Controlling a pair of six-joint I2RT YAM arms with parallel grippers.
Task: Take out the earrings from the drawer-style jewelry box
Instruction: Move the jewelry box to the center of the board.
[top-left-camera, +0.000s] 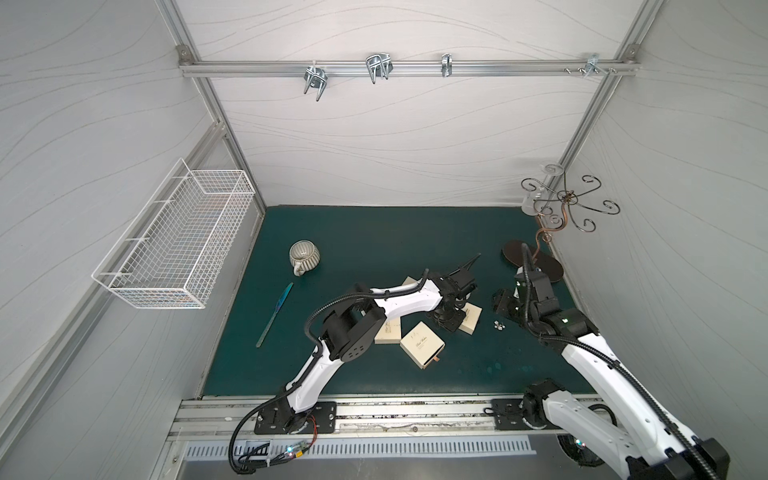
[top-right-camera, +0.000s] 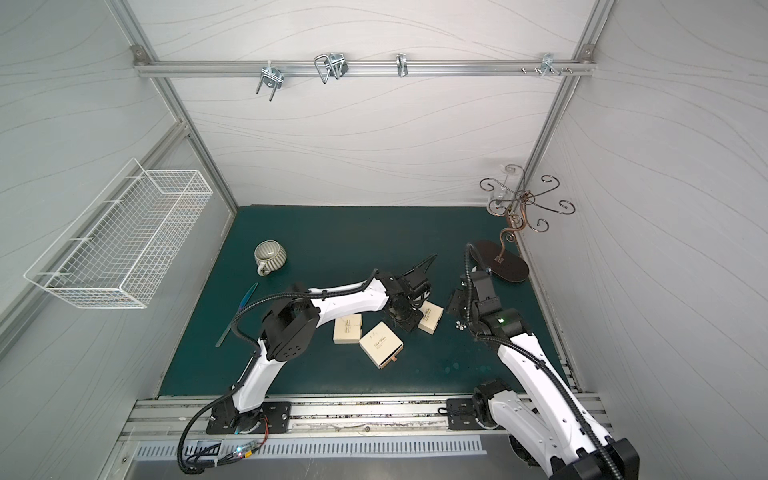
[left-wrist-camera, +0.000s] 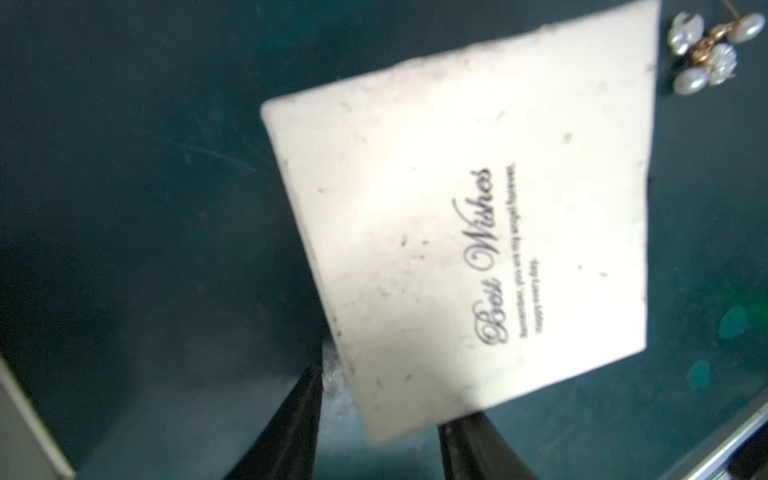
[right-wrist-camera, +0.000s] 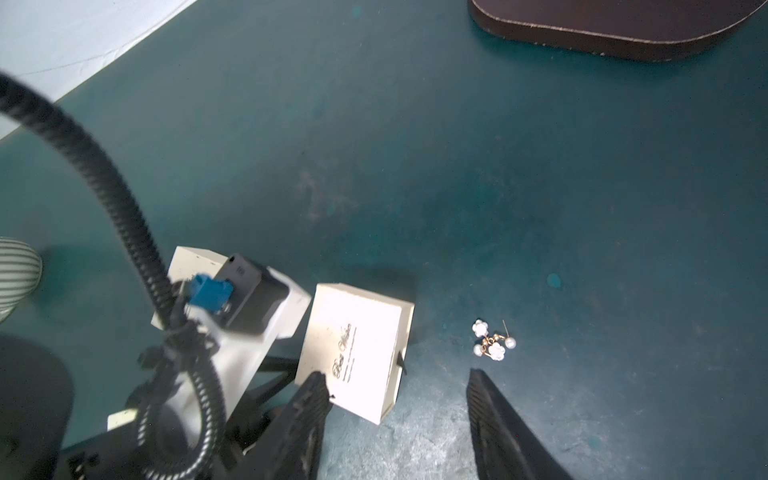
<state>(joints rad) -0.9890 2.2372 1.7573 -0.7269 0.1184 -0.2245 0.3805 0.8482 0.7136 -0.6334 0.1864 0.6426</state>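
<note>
**Near-field findings: one grip unconfirmed, the other wide**

Black tapered fingers (left-wrist-camera: 286, 432) of my left gripper (left-wrist-camera: 380, 399) stand closest in the left wrist view. They are partly apart, with the near corner of a cream square cardboard jewelry box (left-wrist-camera: 457, 249), printed "Best Wishes", between them. One finger meets the box edge and the other sits just beside it. The picture is blurred there, so I cannot tell whether they press on the box.

My right gripper (right-wrist-camera: 395, 372) stands wide above the dark green mat (right-wrist-camera: 540, 166), with nothing between its fingers.

The small pearl-white, gold-stemmed bead earrings (right-wrist-camera: 492, 340) lie in a tight cluster on the bare mat, outside the jewelry box. They are near the side of the box that carries a small dark pull tab (right-wrist-camera: 401, 359), and they do not touch it. In both top views the cluster lies between that box and my right arm.

Also noted in a top view:
- A second cream box (top-left-camera: 422, 344) has its drawer slightly out.
- A third cream box (top-left-camera: 388, 332) sits just beside the second.
- A fourth cream box (top-left-camera: 409, 282) is partly hidden under my left arm.
- A ribbed grey cup (top-left-camera: 303, 257) sits toward the far left of the mat.
- A slim blue-green strip (top-left-camera: 274, 316) lies nearer than the cup.
- A white wire basket (top-left-camera: 174, 249) hangs on the left wall.
- A curled-wire stand on a dark oval base (top-left-camera: 536, 259) occupies the far right corner.
</note>
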